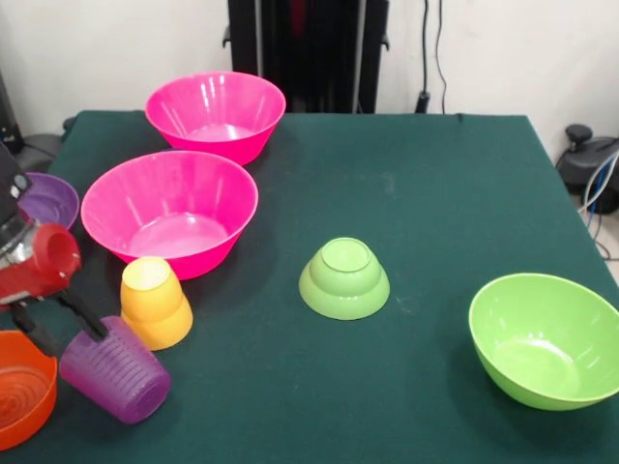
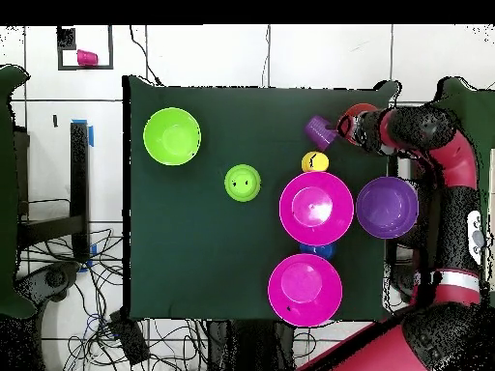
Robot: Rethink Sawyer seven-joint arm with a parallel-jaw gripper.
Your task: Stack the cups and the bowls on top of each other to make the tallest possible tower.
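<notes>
- The jaws are open at the rim of the purple cup (image 1: pixel 116 370), the black fingers (image 1: pixel 82 314) close to its edge at the front view's lower left.
- The gripper (image 1: pixel 63 324) reaches in from the left edge of the front view, and the cup is tipped sideways, its mouth toward the gripper; whether its base touches the table I cannot tell.
- The yellow cup (image 1: pixel 155 302) stands upside down just beside the purple cup, near the nearer pink bowl (image 1: pixel 170 211).
- The second pink bowl (image 1: pixel 216 114) sits upright behind the first, toward the robot's side.
- The orange bowl (image 1: pixel 21 401) sits at the lower left corner, partly cut off, just beside the purple cup.
- The purple bowl (image 1: pixel 46 198) lies at the left edge, behind the gripper.
- The small green bowl (image 1: pixel 344 280) is upside down near the table's middle, well apart from the cups.
- The large lime bowl (image 1: pixel 546 338) stands upright at the right, alone.
- From overhead, a bit of a blue bowl (image 2: pixel 316 250) shows between the two pink bowls.
</notes>
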